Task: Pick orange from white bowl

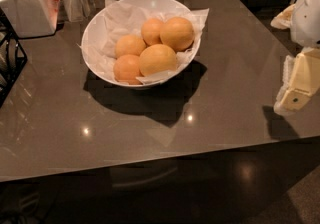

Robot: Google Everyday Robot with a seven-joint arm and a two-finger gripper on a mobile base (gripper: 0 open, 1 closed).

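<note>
A wide white bowl [95, 28] lined with crumpled white paper stands on the dark table, left of centre toward the back. It holds five oranges. The two biggest lie at the right [176, 33] and at the front [158, 59]. Three smaller ones lie behind and to the left of them. My gripper [296, 88] is at the right edge of the view, cream-coloured, hanging over the table's right side. It is well apart from the bowl, to its right and nearer than it. It holds nothing that I can see.
A white lidded jar [22, 3] stands at the back left, with a clear container [75, 7] beside it. A black wire rack [9, 65] is at the left edge. The table's front edge [150, 160] runs across below the bowl.
</note>
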